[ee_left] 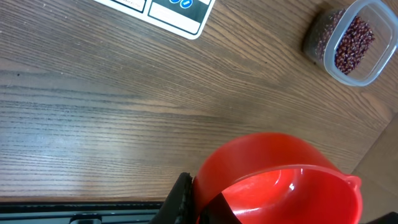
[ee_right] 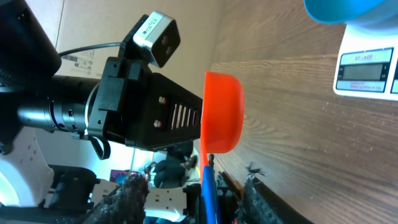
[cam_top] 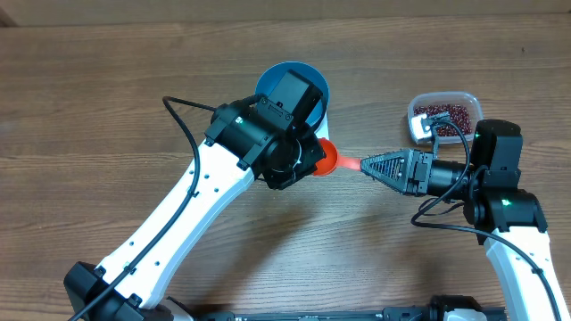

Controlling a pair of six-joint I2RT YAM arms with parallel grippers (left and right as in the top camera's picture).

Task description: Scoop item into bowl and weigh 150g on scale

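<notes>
Wood-grain tabletop [cam_top: 107, 89]: your left gripper [cam_top: 310, 162], clamped tight, holds a red plastic scoop [cam_top: 330, 159] at centre; bring your right gripper [cam_top: 368, 166], jaws apart around its handle [cam_top: 350, 163], squarely closed before letting go, small maroon beans [cam_top: 443, 113] lying in the clear plastic tub [cam_top: 416, 111] at two o'clock.

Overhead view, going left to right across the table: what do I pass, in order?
left gripper → red scoop → right gripper → clear tub of beans. The blue bowl is left out: it sits across the same stretch as the left gripper.
</notes>
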